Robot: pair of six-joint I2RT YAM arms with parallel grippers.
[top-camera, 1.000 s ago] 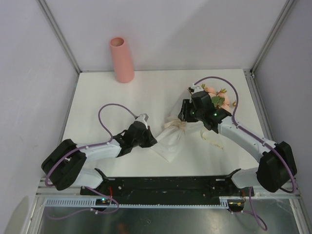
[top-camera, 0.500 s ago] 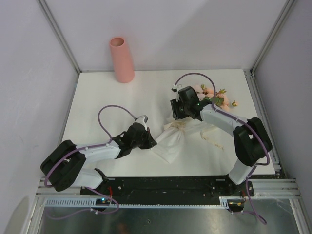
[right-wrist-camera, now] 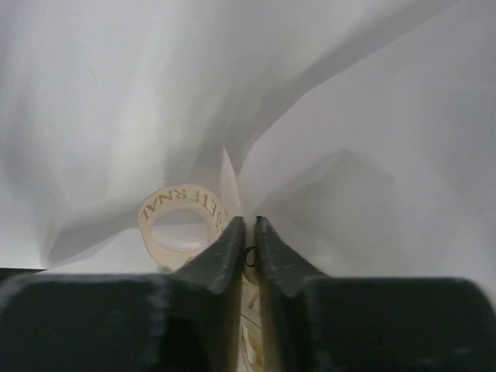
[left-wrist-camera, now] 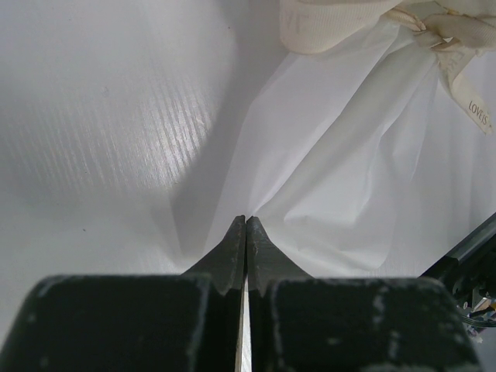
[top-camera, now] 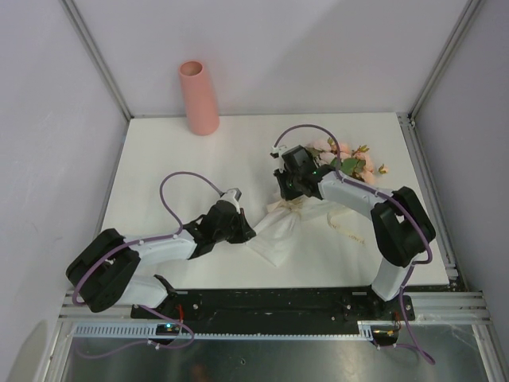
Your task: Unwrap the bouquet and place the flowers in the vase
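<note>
Top view
- Bouquet (top-camera: 280,223): lies flat on the table (top-camera: 175,159), its long axis slanting from near-left to far-right through the ribbon knot (top-camera: 296,205).
- Flowers (top-camera: 347,159): far-right of the knot, heads pointing away from the arm bases.
- Paper wrap (top-camera: 270,243): fans out near-left of the knot.
- Vase (top-camera: 199,97): upright at the back of the table, well apart, far-left of the knot.
- Right claw (top-camera: 286,191): right at the knot, reaching in from the flower side; this arm is the nearer to the knot.
- Left claw (top-camera: 245,225): near-left of the knot, at the left edge of the paper.

Left wrist view
- Left claw: clenched, tips together, with a thin white sliver between the fingers; it looks to be pinching the paper's edge.
- Knot: ahead of the tips and off to the right, across a stretch of paper.

Right wrist view
- Right claw: fingers almost met, with a cream strand between them, so it is grasping the ribbon at the knot.
- Printed loop: just left of the tips, touching the left finger.
- Coming move, as a judgement: draw the strand away from the knot while the left claw anchors the paper.
</note>
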